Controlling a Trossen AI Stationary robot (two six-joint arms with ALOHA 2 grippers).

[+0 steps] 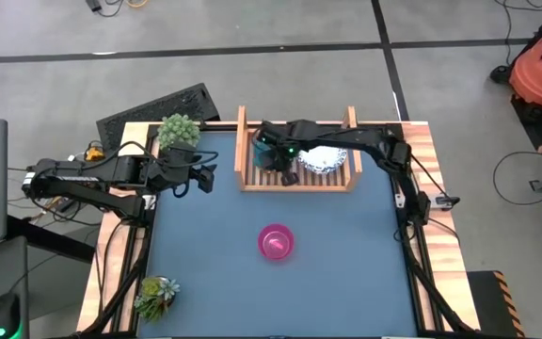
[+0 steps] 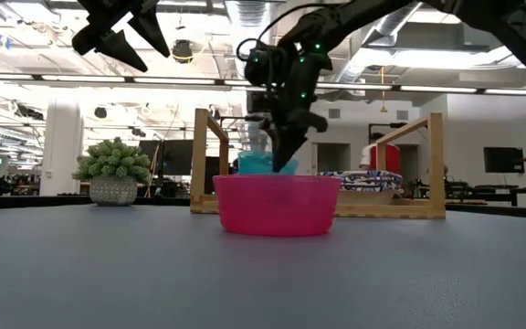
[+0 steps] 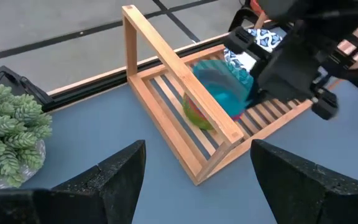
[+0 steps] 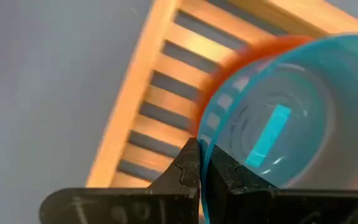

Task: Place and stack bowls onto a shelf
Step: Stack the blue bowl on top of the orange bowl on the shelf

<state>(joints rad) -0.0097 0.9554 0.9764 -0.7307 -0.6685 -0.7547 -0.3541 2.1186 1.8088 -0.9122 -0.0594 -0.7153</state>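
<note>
The wooden shelf (image 1: 294, 151) stands at the table's far middle. My right gripper (image 1: 285, 172) reaches into its left end and is shut on a teal bowl (image 3: 222, 90), which tilts over a green bowl (image 3: 194, 116). An orange-red rim (image 4: 241, 53) shows behind the teal bowl. White bowls with blue patterned rims (image 1: 323, 160) sit on the shelf's slats to the right. A magenta bowl (image 1: 276, 241) stands upright on the table's middle. My left gripper (image 1: 205, 177) is open and empty, raised left of the shelf beside a plant. My right gripper pinches the teal bowl's rim (image 4: 207, 127), one finger inside the bowl and one outside. The fingers come from above, pointing down. The bowl is tilted, its opening turned toward the shelf's left rail (image 3: 179, 62). Whether its lower part rests in the green bowl, I cannot tell.
A potted plant (image 1: 179, 130) stands at the far left and another (image 1: 156, 294) at the near left corner. A black panel (image 1: 153, 111) lies beyond the table's far left edge. Bare blue table (image 1: 346, 273) surrounds the magenta bowl. A person (image 2: 379, 153) shows far behind.
</note>
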